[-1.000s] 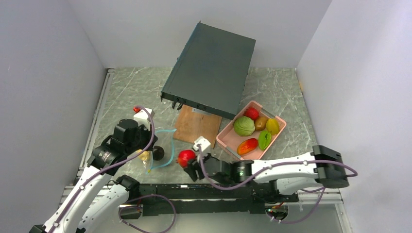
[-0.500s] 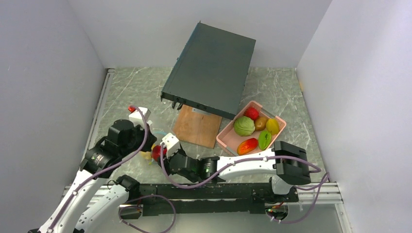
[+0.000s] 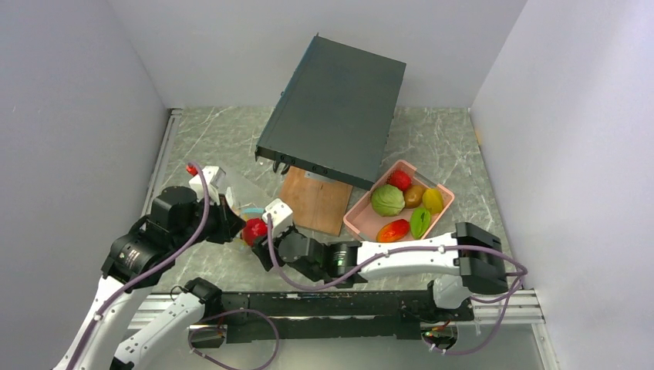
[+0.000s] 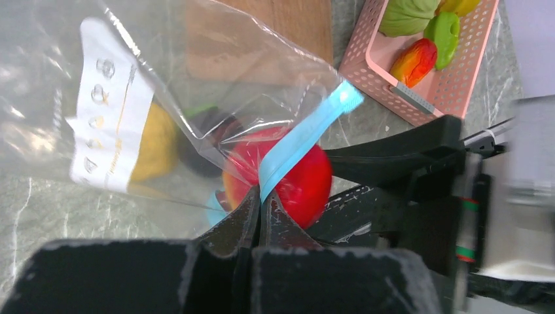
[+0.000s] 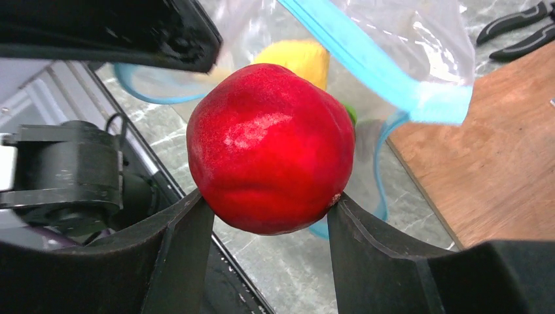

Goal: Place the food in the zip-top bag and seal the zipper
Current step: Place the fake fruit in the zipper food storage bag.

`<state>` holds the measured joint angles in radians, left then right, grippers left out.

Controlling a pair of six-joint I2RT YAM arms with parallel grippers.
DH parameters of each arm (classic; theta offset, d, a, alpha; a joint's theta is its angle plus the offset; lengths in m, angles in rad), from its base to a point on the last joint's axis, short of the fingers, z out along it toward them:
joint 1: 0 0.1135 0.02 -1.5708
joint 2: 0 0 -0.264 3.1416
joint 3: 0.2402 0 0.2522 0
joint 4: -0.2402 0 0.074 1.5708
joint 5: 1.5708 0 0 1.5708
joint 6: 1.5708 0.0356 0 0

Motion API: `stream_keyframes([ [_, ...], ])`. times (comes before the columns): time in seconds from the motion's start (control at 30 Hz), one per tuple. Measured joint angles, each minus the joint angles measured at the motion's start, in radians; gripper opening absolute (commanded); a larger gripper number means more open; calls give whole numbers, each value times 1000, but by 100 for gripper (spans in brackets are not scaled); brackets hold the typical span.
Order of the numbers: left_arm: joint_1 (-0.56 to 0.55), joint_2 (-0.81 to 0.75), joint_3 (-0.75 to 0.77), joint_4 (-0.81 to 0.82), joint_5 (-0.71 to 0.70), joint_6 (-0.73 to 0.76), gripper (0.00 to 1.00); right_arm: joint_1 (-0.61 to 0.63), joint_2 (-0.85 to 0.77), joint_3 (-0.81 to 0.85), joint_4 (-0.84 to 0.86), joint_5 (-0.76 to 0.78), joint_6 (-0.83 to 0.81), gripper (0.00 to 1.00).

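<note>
My right gripper [image 3: 258, 235] is shut on a glossy red toy fruit [image 5: 271, 147], held at the mouth of the clear zip-top bag [image 4: 163, 98]. My left gripper [image 4: 260, 196] is shut on the bag's teal zipper strip [image 4: 304, 134] and holds that edge up. A yellow piece [image 4: 152, 147] and a dark purple piece [image 4: 203, 140] show inside the bag, next to its white label [image 4: 105, 118]. The red fruit [image 3: 254, 229] sits between the two grippers in the top view. More food lies in the pink tray [image 3: 362, 220]: green, red, yellow and orange pieces.
A large dark flat box [image 3: 335, 108] leans above the table's middle. A wooden board [image 3: 312, 202] lies under its near edge, beside the tray. Dark-handled pliers [image 5: 517, 29] lie by the board. The metal rail [image 3: 324, 304] runs along the near edge.
My right gripper carried the red fruit leftward to the bag's mouth. My left gripper lifted the bag's zipper edge.
</note>
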<state>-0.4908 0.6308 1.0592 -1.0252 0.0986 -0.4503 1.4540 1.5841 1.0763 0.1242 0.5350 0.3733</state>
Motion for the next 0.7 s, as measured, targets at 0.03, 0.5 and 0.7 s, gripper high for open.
stream_keyframes([
  [0.03, 0, 2, 3, -3, 0, -4, 0, 0, -15, 0, -3, -4, -2, 25],
  [0.5, 0, 25, 7, -4, 49, -51, 0, -122, -87, -61, 21, -174, 24, 53],
  [0.7, 0, 28, -10, 27, 61, -82, 0, -146, -13, 12, -19, -241, 39, 91],
])
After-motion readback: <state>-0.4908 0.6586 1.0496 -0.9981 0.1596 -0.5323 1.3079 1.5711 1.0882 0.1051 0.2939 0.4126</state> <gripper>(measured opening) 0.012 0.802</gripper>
